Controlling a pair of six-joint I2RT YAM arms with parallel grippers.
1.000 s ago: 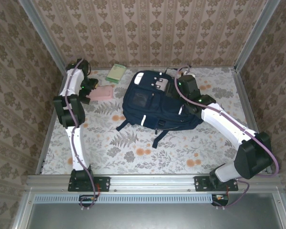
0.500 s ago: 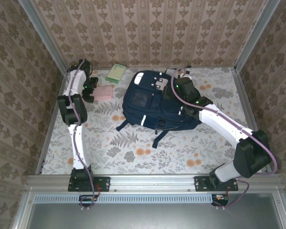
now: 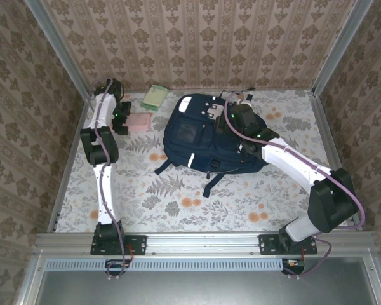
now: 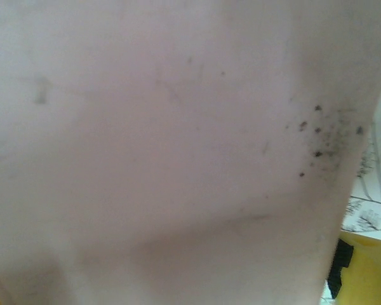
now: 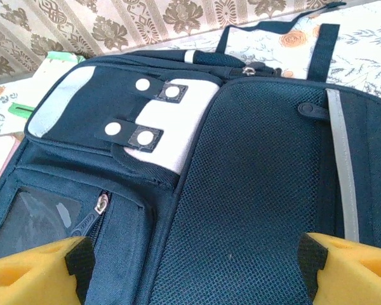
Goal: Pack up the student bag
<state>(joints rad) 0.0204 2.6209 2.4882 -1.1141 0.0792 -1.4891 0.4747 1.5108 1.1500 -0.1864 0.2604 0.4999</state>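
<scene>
Floral table (image 3: 178, 190), wallpapered walls. At the far left corner the left end effector (image 3: 122, 117) is spread wide, close against a pink book (image 3: 140, 122). A green book (image 3: 154, 97) lies at the far edge. The bag (image 3: 197, 143) lies flat toward the far edge, mid-table, with the right end effector (image 5: 193, 254) spread just above it.

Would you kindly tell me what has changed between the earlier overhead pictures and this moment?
The right gripper has shifted slightly left over the student bag, its arm following. The left gripper has edged a little right, low beside the left end of the pink book. Nothing was grasped or released, and both grippers are open. The bag, the pink book and the green book stayed put.
</scene>
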